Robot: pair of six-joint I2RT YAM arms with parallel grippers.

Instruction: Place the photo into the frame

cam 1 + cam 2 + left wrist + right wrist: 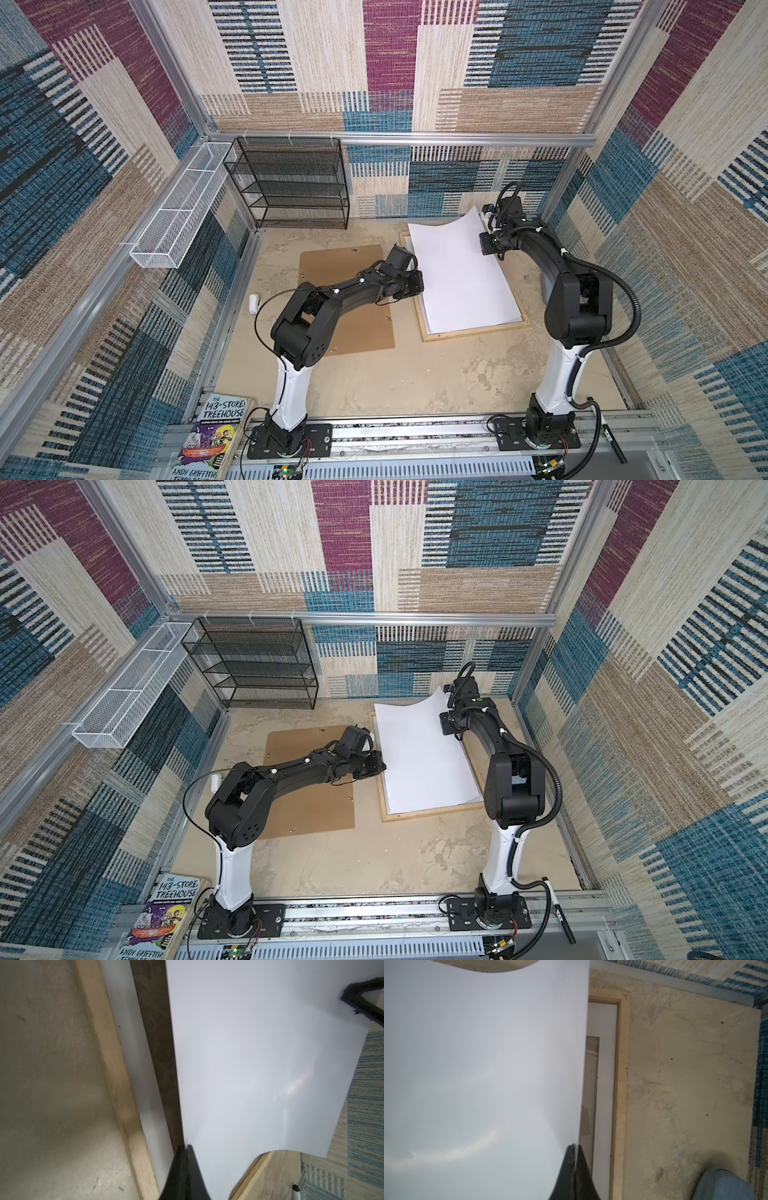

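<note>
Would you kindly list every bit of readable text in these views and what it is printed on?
"THE 143-STORE" "TREEHOUSE": book cover, last letter unclear.
"ANDY GRIFFITHS": same cover, lower edge.
Cover's small strip and lowest line: unreadable.
Black marker: white print too small.

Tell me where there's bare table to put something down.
Best: the wide strip of table along the near edge, in front of the backing board and frame. A narrower patch lies right of the frame. Crowded: the middle, where the left gripper and right gripper pinch the photo over the frame.
</note>
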